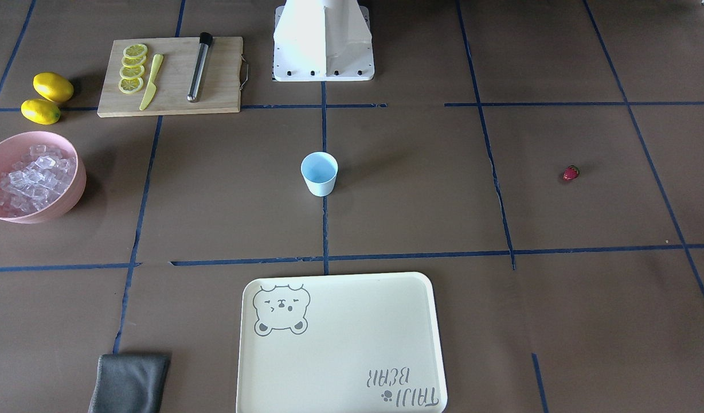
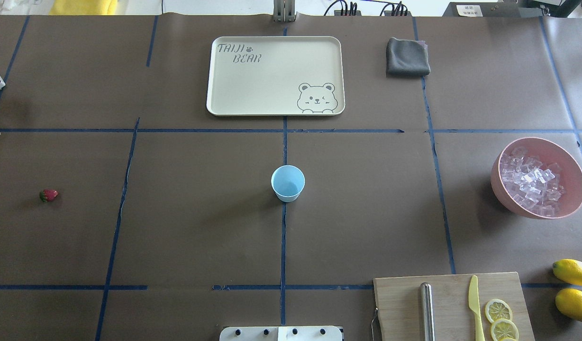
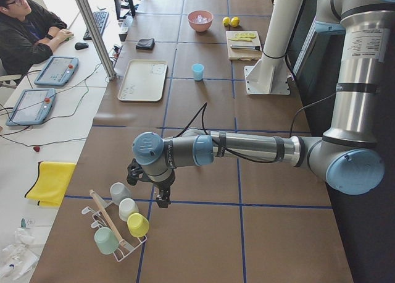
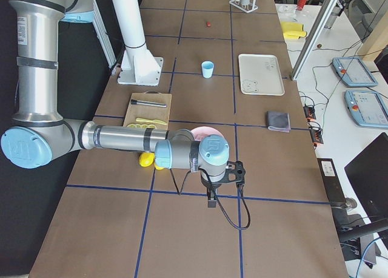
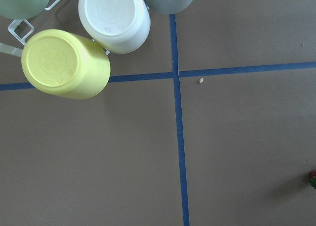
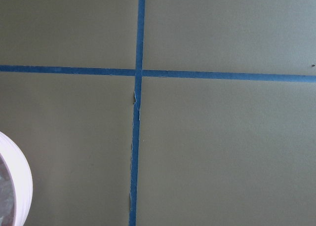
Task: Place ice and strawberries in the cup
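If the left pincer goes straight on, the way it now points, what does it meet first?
Probably the brown table cover, near the blue tape cross. The left pincer points down, beside the yellow cup, not over it.

table (image 2: 201,227): brown, blue-taped | on it: cup (image 2: 287,183), strawberry (image 2: 48,195), bowl (image 2: 571,163), tray (image 2: 272,80), cloth (image 2: 407,58), cutting board (image 2: 400,308), lemons (image 2: 574,272)

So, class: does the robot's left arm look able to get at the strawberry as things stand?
Probably yes. The strawberry lies alone at the robot's left end of the table, nothing standing near it, and the left gripper hangs over that same end, beside the cup rack.
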`<state>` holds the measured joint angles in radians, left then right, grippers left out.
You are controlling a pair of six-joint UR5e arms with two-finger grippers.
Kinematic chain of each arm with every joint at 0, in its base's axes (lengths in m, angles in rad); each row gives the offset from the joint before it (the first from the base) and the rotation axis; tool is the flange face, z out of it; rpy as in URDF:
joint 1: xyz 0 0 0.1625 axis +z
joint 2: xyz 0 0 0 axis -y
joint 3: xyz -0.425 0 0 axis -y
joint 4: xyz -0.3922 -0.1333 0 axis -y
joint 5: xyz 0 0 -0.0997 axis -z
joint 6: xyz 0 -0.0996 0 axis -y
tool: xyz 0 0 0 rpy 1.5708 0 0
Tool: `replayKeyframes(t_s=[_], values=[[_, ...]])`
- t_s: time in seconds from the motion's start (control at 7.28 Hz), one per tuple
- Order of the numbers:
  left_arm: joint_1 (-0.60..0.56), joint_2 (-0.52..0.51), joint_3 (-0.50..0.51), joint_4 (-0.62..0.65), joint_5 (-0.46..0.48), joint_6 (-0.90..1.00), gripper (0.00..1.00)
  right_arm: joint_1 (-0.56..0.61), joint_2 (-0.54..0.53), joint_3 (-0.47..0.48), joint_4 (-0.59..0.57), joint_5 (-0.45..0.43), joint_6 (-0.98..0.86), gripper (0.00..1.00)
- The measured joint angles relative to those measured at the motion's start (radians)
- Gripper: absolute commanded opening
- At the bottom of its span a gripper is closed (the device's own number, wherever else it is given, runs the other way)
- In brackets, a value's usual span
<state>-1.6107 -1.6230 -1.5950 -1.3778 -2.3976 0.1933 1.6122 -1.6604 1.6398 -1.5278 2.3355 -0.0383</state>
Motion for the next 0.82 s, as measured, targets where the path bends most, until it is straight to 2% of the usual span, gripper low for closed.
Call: replayKeyframes(t_s=[0.82], values=[[-0.001, 0.014, -0.015, -0.027, 0.0, 0.003, 1.0, -0.003, 0.017, 0.013, 0.001, 0.005, 0.004, 1.0]])
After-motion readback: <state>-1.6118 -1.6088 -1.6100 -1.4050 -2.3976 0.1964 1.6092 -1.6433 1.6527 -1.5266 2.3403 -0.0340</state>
